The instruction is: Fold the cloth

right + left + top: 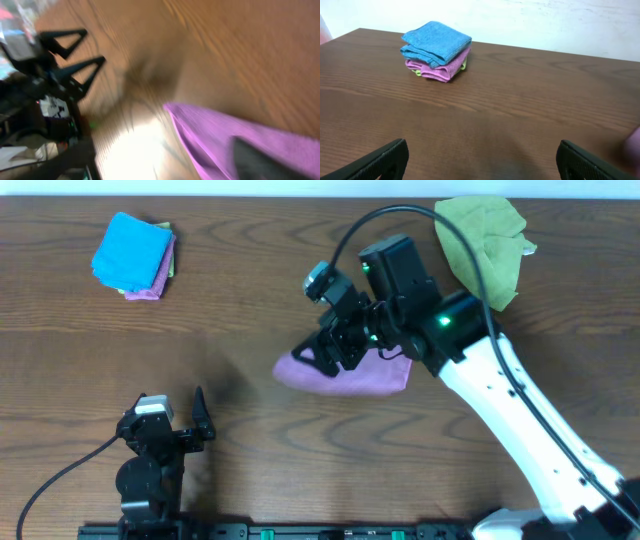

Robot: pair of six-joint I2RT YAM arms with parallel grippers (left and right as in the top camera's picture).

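Right hand (335,350), spread wide and gripping nothing, hangs over the cloth (372,377) mid-frame; left hand (480,152) wide, empty, lower left.

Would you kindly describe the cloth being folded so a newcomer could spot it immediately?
Follow the white right arm to the middle of the wooden table; the cloth is partly beneath the right gripper. It is lilac and is falling through the air, unlike the crumpled green cloth and the blue-topped stack.
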